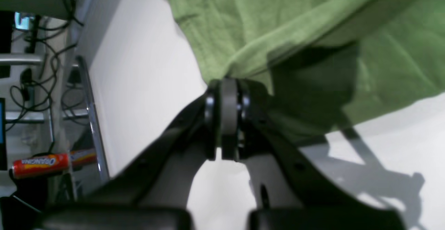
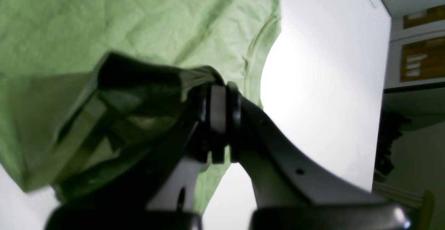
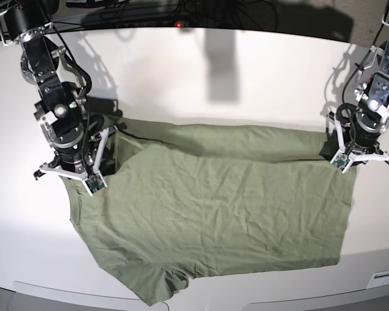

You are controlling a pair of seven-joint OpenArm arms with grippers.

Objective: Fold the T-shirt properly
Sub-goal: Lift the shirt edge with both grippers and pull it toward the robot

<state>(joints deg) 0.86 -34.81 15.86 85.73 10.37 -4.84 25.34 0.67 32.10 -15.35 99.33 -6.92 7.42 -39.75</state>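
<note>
The T-shirt [image 3: 214,207] lies spread and wrinkled across the middle of the white bench [image 3: 246,84], reaching from the left side almost to the right, with its near edge close to the bench's near rim. Its far edge is lifted a little at both corners, and a sleeve trails toward the near left. In the right wrist view the ribbed neck curve sits just beyond the pinched cloth.

The right claw [image 2: 219,118], on the left of the base view, is clenched on a bunched fold of the T-shirt at its far left corner; the cloth hangs dark and gathered beside its fingertips. The left claw [image 1: 226,118], on the right of the base view, is clenched on the shirt's far right corner, with the fabric rising from the pinch and throwing a shadow on the bench.

The bench is smooth, pale and brightly lit, and both arms cast sharp shadows on it. Along its far edge run dark cables [image 3: 149,13] with a small red light. Past the bench edge in the left wrist view are tangled cables on pale shelving and a red can [image 1: 40,164] lying on its side, labelled Orangina. The right wrist view shows a pale wall with brown boards [image 2: 422,59].
</note>
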